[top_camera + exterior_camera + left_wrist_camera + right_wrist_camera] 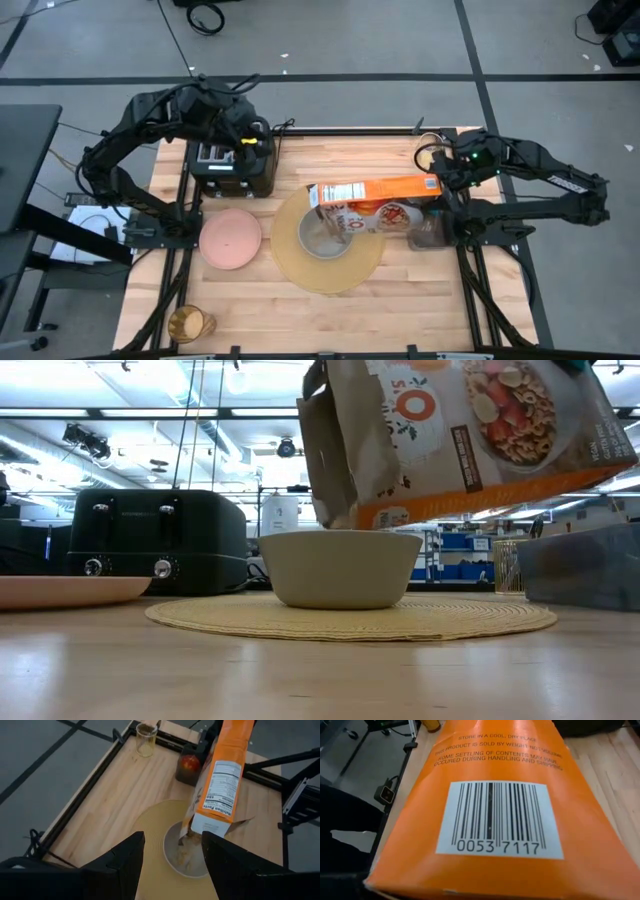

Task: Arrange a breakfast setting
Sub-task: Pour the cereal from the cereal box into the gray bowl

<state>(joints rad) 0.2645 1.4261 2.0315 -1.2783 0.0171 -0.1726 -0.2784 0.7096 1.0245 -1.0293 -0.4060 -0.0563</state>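
Observation:
My right gripper point(441, 187) is shut on an orange cereal box point(375, 190), which is tipped with its open end point(192, 827) over the grey bowl point(325, 238). The bowl stands on the round tan placemat point(330, 265) and holds some cereal point(185, 859). The pink plate point(230, 238) lies left of the mat. The amber glass point(190, 323) stands at the near left. The red apple point(189, 764) sits in a dark tub point(428, 232). My left gripper point(172, 865) is open above the black toaster point(232, 165). What looks like the spoon's handle sticks up from the ribbed glass at the back right; bread does not show. My right gripper holds the cereal box by its closed bottom end point(428, 186), coming from the table's right. The box's barcode panel point(495, 820) fills the wrist view and hides the fingers. The box is lifted clear and slants down, open end just above the bowl point(340, 568).
The black toaster point(150, 540) stands at the far left of the table. The dark tub point(580, 565) stands right of the placemat point(350, 618), under my right arm. Bare wood lies along the near edge between the glass and the mat.

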